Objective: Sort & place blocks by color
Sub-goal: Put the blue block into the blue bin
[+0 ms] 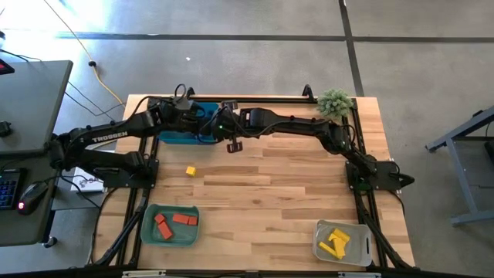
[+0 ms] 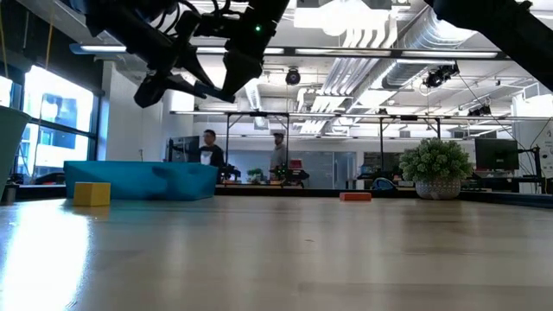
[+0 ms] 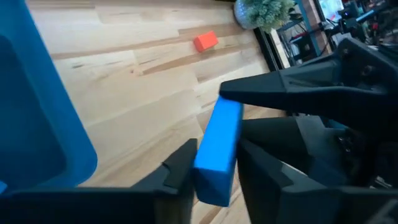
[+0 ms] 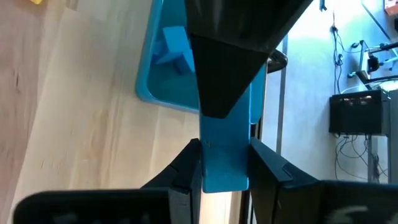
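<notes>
While both arms met above the far edge of the wooden table point(image 1: 255, 185), the containers sat apart across the high view. The blue bin point(image 1: 181, 137), upper centre-left and largely covered by the arms, held blue blocks point(image 4: 174, 46), seen in the right wrist view. The green bin point(image 1: 148, 232), lower left, held four red-orange blocks point(image 1: 176, 223). The clear bin point(image 1: 363, 251), lower right, held several yellow blocks point(image 1: 336, 240). A small green plant point(image 1: 336, 102) stood at the upper right corner.

The left gripper point(image 3: 214, 165) and the right gripper point(image 4: 225, 163) each had fingers clamped on the same blue bar point(image 3: 217, 149), just beside the blue bin. One yellow cube point(image 1: 191, 171) lay loose left of centre. A red-orange block point(image 3: 206, 41) lay near the plant.
</notes>
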Motion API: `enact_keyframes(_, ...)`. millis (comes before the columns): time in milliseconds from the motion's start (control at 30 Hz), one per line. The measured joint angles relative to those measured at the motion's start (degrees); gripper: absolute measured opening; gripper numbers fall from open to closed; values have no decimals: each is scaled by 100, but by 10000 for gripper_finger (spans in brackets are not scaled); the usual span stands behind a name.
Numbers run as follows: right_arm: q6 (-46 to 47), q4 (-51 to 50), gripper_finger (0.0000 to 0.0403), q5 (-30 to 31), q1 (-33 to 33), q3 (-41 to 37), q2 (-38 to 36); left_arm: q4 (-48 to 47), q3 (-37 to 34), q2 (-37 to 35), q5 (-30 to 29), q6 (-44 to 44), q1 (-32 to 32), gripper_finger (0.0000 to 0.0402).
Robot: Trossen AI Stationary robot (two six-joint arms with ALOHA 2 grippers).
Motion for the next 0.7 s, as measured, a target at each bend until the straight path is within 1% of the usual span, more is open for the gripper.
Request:
enact_keyframes(100, 1, 15, 69, 53, -10, 0, 0, 127, 1, 0, -37, 169, 0, 58)
enact_keyframes(200, -7, 39, 69, 154, -3, -2, 9, 142, 2, 0, -76, 357, 0, 36)
enact_keyframes(333, -86, 52, 73, 363, -16, -4, 11, 174, 4, 0, -68, 671, 2, 33)
enact_keyframes(500, -89, 22, 116, 408, -22, -4, 11, 164, 7, 0, 20, 1090, 65, 35)
enact_keyframes(633, -40, 3, 145, 405, -23, -4, 13, 153, 7, 9, 94, 1511, 256, 34)
enact_keyframes(700, 136, 16, 156, 379, -24, -4, 13, 121, 7, 14, 83, 1725, 373, 34)
